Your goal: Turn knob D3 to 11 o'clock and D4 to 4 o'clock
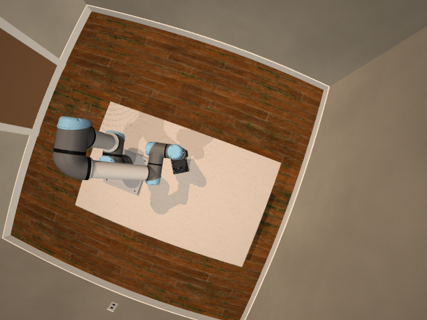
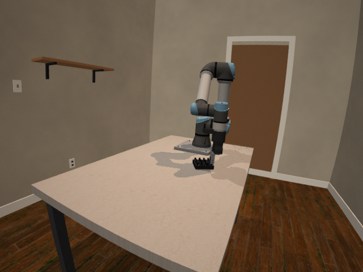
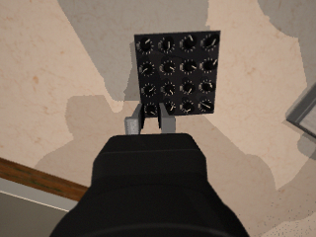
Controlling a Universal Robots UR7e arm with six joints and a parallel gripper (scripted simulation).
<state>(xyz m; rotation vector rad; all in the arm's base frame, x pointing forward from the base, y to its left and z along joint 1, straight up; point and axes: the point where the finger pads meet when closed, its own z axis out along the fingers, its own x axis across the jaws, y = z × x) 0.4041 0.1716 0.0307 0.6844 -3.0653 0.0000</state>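
Note:
The black knob box [image 3: 177,73] stands on the table with four rows of four knobs, each with a white line. It also shows in the overhead view [image 1: 180,166] and in the side view [image 2: 202,164]. My gripper [image 3: 150,111] points straight down at the box's near left corner in the wrist view. Its two grey fingers stand open on either side of the corner knob [image 3: 150,109], with the knob low between them. I cannot read the printed names. In the side view the gripper [image 2: 211,159] is at the box's right end.
The arm's grey base plate [image 2: 191,148] is bolted to the table just behind the box and shows at the right edge of the wrist view [image 3: 303,111]. The table edge runs close behind the gripper [image 3: 35,178].

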